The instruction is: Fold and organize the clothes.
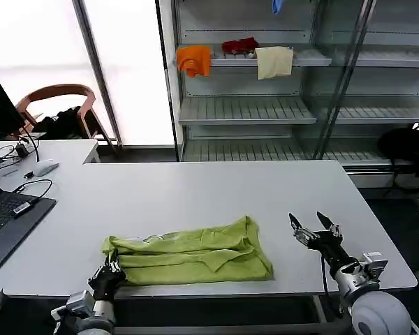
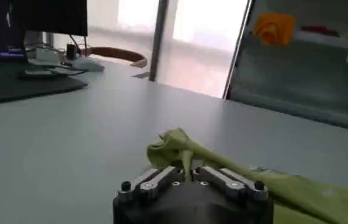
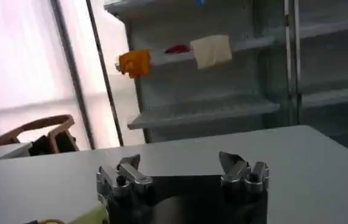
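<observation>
White and bare, the table (image 1: 195,192) runs across the middle of the head view, with metal shelves (image 1: 265,112) behind it at the upper right. An orange cloth (image 1: 194,60) and a cream cloth (image 1: 274,61) hang there. At the lower centre the shirt (image 1: 195,257) lies near the table's front edge, roughly doubled into a long band but still rumpled. The left end effector (image 1: 109,273) sits at the band's lower left corner, touching the fabric. The right end effector (image 1: 315,230) stands to the right of the shirt, apart from it, fingers spread and holding nothing.

From the left wrist view, the left end effector (image 2: 186,176) is clenched on the shirt (image 2: 234,176): a thin fold of green rises between the closed fingers at the bottom centre, and a bunched corner pokes up just beyond them.

From the right wrist view, the right end effector (image 3: 183,173) is released, its two fingers wide apart at the lower centre above the table (image 3: 308,164); a sliver of the shirt (image 3: 88,214) shows at the lower left.

The step in hand looks like dragging the folded shirt to the left, with the left corner gripped. I judge the next move needs the left end effector to keep drawing the shirt leftward, while the right one stays open and clear of the fabric.
</observation>
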Controlling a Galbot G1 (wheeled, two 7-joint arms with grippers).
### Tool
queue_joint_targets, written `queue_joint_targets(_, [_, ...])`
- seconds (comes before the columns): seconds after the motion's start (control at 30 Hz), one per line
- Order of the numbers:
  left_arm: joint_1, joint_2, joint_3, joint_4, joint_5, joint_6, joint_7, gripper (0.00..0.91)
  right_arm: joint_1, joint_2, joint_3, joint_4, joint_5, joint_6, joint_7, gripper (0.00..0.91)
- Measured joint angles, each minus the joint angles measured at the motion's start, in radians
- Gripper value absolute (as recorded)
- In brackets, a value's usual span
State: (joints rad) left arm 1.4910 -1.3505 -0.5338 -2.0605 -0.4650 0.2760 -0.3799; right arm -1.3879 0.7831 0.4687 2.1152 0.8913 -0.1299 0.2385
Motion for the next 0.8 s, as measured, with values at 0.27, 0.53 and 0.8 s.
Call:
queue_joint_targets(0.27, [-0.041, 0.061, -0.066, 0.041, -0.052, 0.001, -0.004, 0.000, 0.016, 0.005, -0.013, -0.002, -0.008, 0.002, 0.000, 0.907])
queue_joint_targets(0.53, [-0.043, 0.148, -0.198, 0.035, -0.131, 0.020, 0.008, 0.000, 0.037, 0.003, -0.029, -0.006, -0.008, 0.004, 0.000, 0.907])
queue_joint_targets(0.8, [-0.038, 0.198, -0.299, -0.040, -0.175, 0.034, 0.035, 0.000, 0.043, 0.012, -0.041, -0.008, -0.019, 0.006, -0.001, 0.877])
